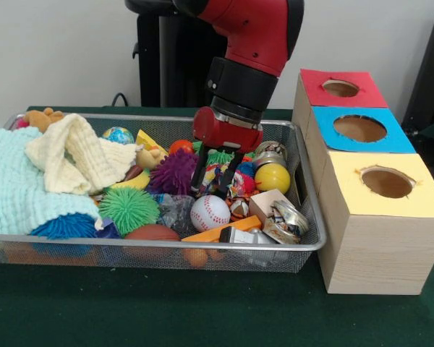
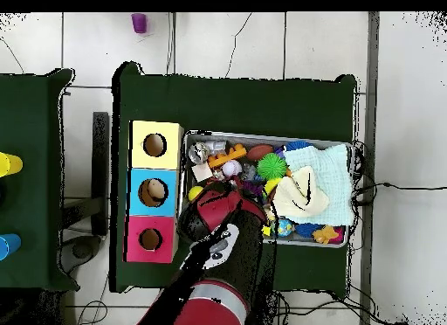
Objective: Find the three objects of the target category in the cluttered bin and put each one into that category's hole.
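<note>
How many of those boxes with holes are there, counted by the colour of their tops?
Red-topped box: 1
Blue-topped box: 1
Yellow-topped box: 1
Total: 3 boxes, in a row beside the bin.

Even, bright indoor light, soft shadow under the bin (image 1: 315, 242) rim on front side; slight glare on its metal rim; mild blur overall.

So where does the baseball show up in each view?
Front view: the baseball lies low in the bin, centre-right, below the pincer.
Overhead view: small white ball at the bin's left end.
Shared landmark: the yellow-topped box.
</note>
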Robot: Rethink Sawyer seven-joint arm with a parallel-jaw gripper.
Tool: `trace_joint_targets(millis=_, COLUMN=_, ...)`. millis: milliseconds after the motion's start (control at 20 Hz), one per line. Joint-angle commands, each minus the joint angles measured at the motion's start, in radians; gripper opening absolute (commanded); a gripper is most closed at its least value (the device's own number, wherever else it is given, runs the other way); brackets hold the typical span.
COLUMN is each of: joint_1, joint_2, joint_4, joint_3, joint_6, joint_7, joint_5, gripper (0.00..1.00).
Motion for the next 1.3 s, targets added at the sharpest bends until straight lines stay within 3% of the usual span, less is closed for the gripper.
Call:
trace_joint_targets(millis=50, joint_1=-0.001, joint_2=-0.009, joint_4=-0.062, joint_3=0.022, joint_6=0.098, joint_7=0.015, joint_5=-0.056, gripper=1.00)
trace_joint_targets(millis=650, joint_1=-0.033, joint_2=0.058, joint_4=-0.135, joint_3=0.009, joint_6=0.048, joint_7=0.015, joint_5=-0.094, gripper=1.00)
trace_joint_targets(millis=1300, joint_1=-0.006, joint_2=0.222, joint_4=-0.271, joint_3=-0.089, joint_6=-0.070, joint_7=0.080, joint_5=-0.083, gripper=1.00)
